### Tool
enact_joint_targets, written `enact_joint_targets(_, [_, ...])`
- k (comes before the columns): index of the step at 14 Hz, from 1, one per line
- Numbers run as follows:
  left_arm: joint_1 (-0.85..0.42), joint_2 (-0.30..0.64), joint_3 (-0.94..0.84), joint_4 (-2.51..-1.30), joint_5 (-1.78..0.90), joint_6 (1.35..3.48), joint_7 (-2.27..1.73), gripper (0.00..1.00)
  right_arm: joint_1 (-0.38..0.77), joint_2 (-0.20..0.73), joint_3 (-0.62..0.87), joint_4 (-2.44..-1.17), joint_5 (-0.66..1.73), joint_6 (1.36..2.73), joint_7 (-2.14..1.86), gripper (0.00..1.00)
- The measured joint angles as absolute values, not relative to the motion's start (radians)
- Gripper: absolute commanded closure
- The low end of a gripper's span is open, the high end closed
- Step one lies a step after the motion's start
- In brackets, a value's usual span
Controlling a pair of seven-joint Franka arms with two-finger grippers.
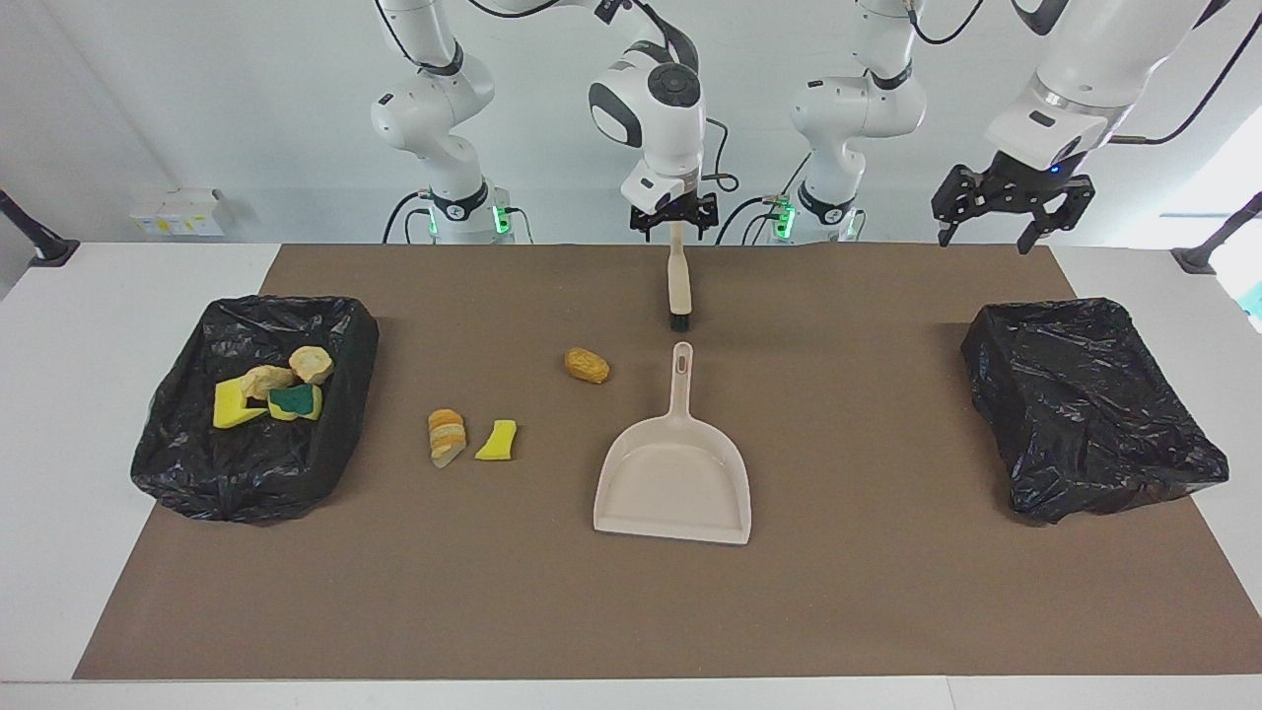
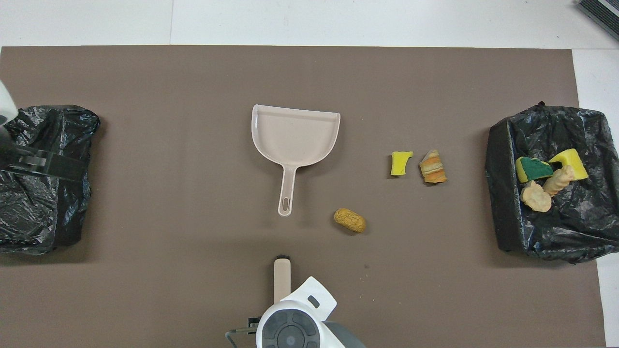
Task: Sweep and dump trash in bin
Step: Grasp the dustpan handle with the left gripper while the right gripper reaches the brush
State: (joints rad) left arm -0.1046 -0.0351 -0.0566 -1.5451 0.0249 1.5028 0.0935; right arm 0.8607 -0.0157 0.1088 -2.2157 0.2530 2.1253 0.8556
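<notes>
Three scraps of trash lie on the brown mat: an orange-brown lump (image 1: 587, 365) (image 2: 349, 220), a striped bread-like chunk (image 1: 446, 437) and a yellow sponge bit (image 1: 497, 441). Several more sit in the black-lined bin (image 1: 340, 325) at the right arm's end. The beige dustpan (image 1: 673, 483) lies flat in the middle, handle toward the robots. The brush (image 1: 678, 286) (image 2: 282, 278) lies nearer to the robots, bristles toward the dustpan handle. My right gripper (image 1: 674, 234) hangs open over the brush's handle end, holding nothing. My left gripper (image 1: 991, 232) is open and raised near the other bin.
A second black-lined bin (image 1: 1085, 414) (image 2: 48, 208) stands at the left arm's end of the mat with no scraps showing in it. White table (image 1: 59, 444) borders the mat beside both bins.
</notes>
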Motion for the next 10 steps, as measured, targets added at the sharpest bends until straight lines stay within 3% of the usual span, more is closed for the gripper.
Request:
enact_joint_targets(6, [-0.267, -0.03, -0.062, -1.669, 0.022, 1.663, -0.133, 0.0, 0.906, -0.005, 0.109, -2.281, 0.331, 2.147, 0.861, 0.0])
enact_joint_targets(10, [-0.365, 0.023, -0.064, -1.767, 0.019, 1.838, -0.246, 0.0, 0.928, 0.028, 0.109, -2.283, 0.348, 2.196, 0.861, 0.2])
